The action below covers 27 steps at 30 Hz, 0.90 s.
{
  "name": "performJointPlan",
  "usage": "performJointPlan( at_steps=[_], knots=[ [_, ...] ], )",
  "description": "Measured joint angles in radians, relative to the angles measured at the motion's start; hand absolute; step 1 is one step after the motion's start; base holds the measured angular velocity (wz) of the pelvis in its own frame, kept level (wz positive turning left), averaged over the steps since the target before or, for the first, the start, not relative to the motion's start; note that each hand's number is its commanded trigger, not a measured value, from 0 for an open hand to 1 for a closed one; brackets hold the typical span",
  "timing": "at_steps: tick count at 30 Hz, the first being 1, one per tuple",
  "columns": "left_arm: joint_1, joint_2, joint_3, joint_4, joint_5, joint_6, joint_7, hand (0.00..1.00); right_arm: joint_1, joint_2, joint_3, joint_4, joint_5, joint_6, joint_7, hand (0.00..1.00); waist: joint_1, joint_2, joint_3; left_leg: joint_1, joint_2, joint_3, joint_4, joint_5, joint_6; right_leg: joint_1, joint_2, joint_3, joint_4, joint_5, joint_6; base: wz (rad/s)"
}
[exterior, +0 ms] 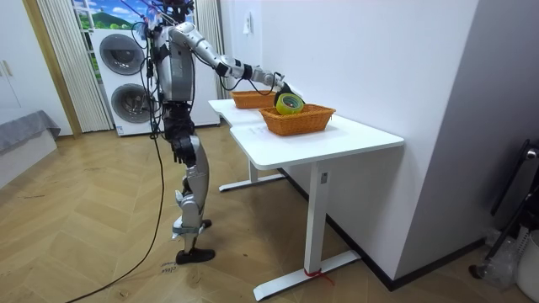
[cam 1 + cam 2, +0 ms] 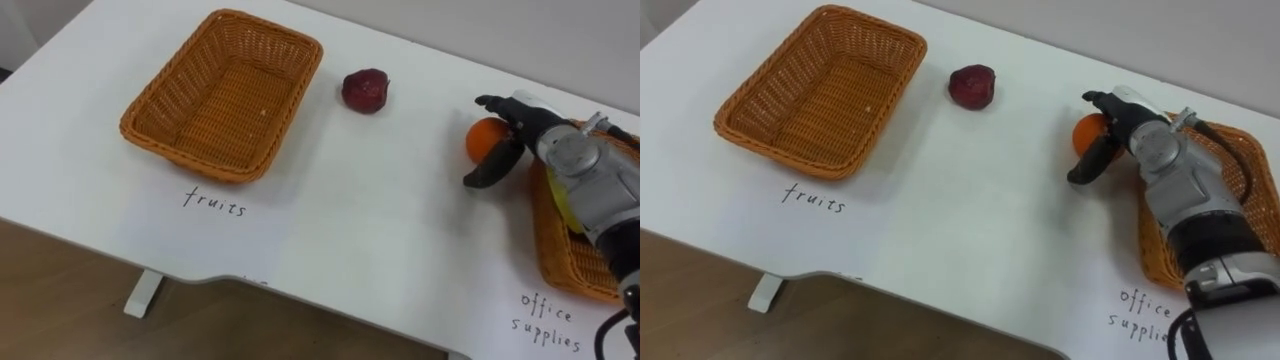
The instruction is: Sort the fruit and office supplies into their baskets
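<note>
The robot is standing at the front edge of the worktop (image 2: 350, 220) and reaching its right arm out over it. The right hand (image 2: 530, 128) is hanging at the orange (image 2: 483, 138), which is sitting on the worktop just beside the supplies basket (image 2: 565, 255). The fingers (image 2: 495, 102) are lying spread wide, arching over the orange's far side, while the thumb is slanting down across its near side. They are bracketing the fruit and not closing on it, so the hand is holding nothing.

The step in hand looks to be the grasp of the orange, and no fruit is sorted yet. The fruit basket (image 2: 225, 95) is standing empty well apart, at the robot's left. A dark red fruit (image 2: 366, 90) is lying between that basket and the orange, nearer the basket. In the room view a yellow-green roll (image 1: 290, 103) is already lying in the supplies basket.

The next move is probably calling for the fingers and thumb to close evenly round the orange so it is not rolling away. After that the hand needs to lift it clear of the supplies basket's rim and carry it far across the worktop. That reach is a long one for the right arm, so the robot may need to lean or step left before letting go.
</note>
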Motion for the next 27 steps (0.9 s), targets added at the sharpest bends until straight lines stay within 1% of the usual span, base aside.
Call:
performJointPlan(
  at_steps=[6,14,19,22,27],
  knots=[
    [-0.001,0.000,0.001,0.002,0.000,-0.002,-0.003,0.00,0.000,0.000,0.000,0.004,0.001,-0.009,0.000,0.00,-0.001,0.007,-0.0010,0.000,0.000,0.000,0.000,0.000,0.000,0.000,0.000,0.000,0.000,0.000,0.000,0.00],
    [-0.005,0.000,0.000,0.011,0.003,-0.002,-0.007,0.00,0.000,0.000,0.000,0.010,0.010,-0.010,0.000,0.00,0.001,0.008,-0.0008,0.000,0.000,-0.001,0.001,0.000,0.000,0.000,0.000,-0.001,0.000,0.000,0.000,0.00],
    [-0.010,0.001,0.002,0.028,0.005,-0.002,-0.029,0.00,0.000,0.000,0.000,0.007,-0.008,-0.009,0.014,0.00,0.000,0.007,-0.0011,-0.001,0.000,-0.002,0.000,0.000,0.000,0.000,0.000,-0.003,0.000,0.000,0.000,0.00],
    [-0.015,0.001,0.002,0.042,0.006,0.000,-0.032,0.00,0.000,0.000,0.000,0.007,-0.011,-0.007,0.028,0.00,-0.001,0.004,-0.0038,-0.002,0.000,-0.005,0.001,0.000,0.000,0.000,0.000,-0.007,0.000,0.000,0.000,0.00],
    [-0.021,0.001,0.002,0.041,0.007,0.000,-0.035,0.00,-0.007,-0.001,0.001,0.007,-0.028,-0.003,0.051,0.00,-0.002,0.002,-0.0047,-0.003,0.000,-0.006,0.001,0.000,0.000,0.000,0.000,-0.009,0.000,0.000,0.000,0.00]
  ],
)
